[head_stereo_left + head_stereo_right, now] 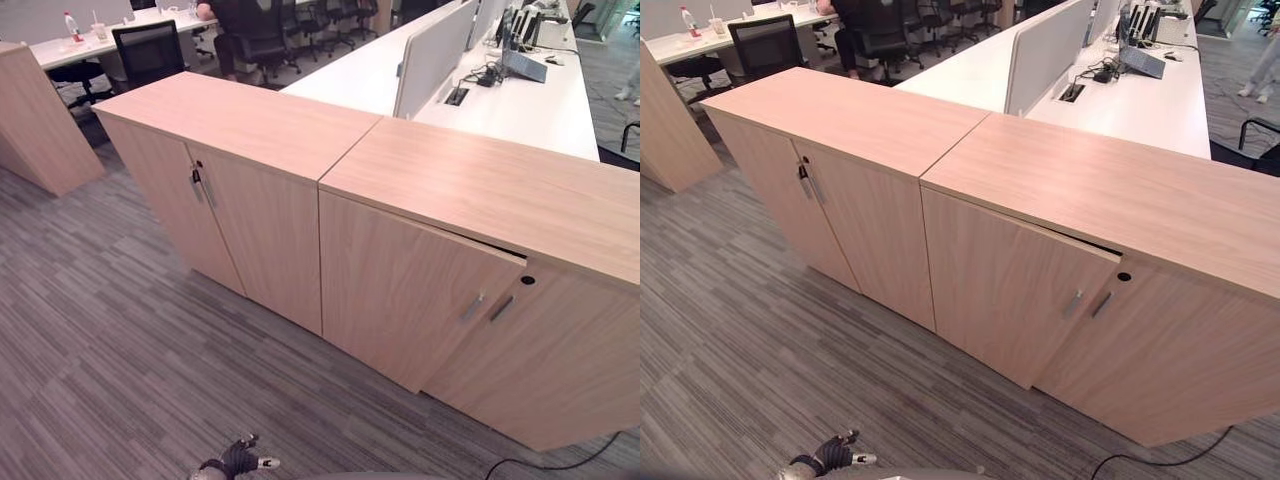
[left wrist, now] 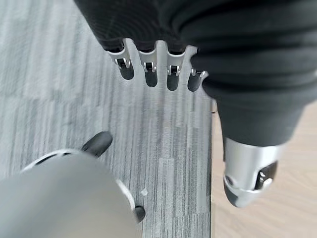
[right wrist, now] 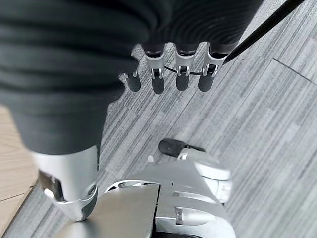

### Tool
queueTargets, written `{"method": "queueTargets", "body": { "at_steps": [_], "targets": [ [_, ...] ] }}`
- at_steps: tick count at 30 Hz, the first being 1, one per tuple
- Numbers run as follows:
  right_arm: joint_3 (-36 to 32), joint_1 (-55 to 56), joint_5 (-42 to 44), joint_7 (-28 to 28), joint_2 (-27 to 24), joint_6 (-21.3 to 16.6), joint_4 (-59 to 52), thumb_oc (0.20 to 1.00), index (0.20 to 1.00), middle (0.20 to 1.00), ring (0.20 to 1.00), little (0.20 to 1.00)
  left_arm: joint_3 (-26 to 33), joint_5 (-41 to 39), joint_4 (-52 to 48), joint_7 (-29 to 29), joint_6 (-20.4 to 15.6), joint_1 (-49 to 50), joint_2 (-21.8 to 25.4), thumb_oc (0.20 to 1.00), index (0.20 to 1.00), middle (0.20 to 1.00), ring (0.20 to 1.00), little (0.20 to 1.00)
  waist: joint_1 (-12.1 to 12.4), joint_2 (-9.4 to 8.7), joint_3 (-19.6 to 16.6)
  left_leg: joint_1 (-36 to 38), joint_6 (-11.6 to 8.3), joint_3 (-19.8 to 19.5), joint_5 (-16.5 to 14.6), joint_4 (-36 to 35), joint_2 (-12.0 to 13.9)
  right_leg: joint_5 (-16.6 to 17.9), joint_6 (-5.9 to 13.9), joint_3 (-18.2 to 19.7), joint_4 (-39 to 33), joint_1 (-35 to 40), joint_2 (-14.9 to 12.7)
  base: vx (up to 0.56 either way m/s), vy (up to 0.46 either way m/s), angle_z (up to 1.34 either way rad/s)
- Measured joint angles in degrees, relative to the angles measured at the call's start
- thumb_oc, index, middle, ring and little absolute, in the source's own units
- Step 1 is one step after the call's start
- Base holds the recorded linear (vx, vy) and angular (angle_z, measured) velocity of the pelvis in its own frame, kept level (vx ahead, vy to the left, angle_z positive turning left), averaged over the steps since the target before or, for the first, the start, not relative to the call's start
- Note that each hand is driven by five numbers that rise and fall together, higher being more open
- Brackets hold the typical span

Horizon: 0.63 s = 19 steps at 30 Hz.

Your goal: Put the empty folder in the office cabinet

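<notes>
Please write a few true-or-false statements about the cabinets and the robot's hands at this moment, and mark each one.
1. The left door of the right-hand light wooden office cabinet stands slightly ajar. True.
2. The left-hand light wooden cabinet has both doors wide open. False: its doors are closed.
3. The left hand holds a folder. False: its fingers hang relaxed above the grey striped carpet, holding nothing.
4. The right hand hangs open above the carpet. True.
5. A folder lies on top of the cabinets. False: both tops are bare.
</notes>
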Motion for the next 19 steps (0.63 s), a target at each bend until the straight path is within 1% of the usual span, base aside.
{"method": "queueTargets", "body": {
  "at_steps": [7,19],
  "targets": [
    [0.0,-0.3,0.0,-0.5,0.0,-0.1,0.0,1.000,1.000,1.000,1.000,1.000,-0.1,0.0,1.2,0.2,0.0,0.2,-0.2,1.000,1.000,1.000,1.000,1.000,0.1,0.25,0.7,0.0,0.00,0.1,0.0,0.0,0.0,0.1,-0.08,0.1,0.0,0.0,0.0,0.00,0.000,0.00],
    [0.0,0.0,0.0,-0.5,-0.1,-0.1,0.0,1.000,1.000,1.000,1.000,1.000,-0.2,0.0,1.2,1.0,0.0,0.3,-0.4,1.000,1.000,1.000,1.000,1.000,0.1,-0.15,1.1,0.1,0.00,0.7,0.0,0.0,0.1,0.0,0.00,0.6,0.0,-0.2,0.1,0.00,0.000,-0.01]
  ]
}}
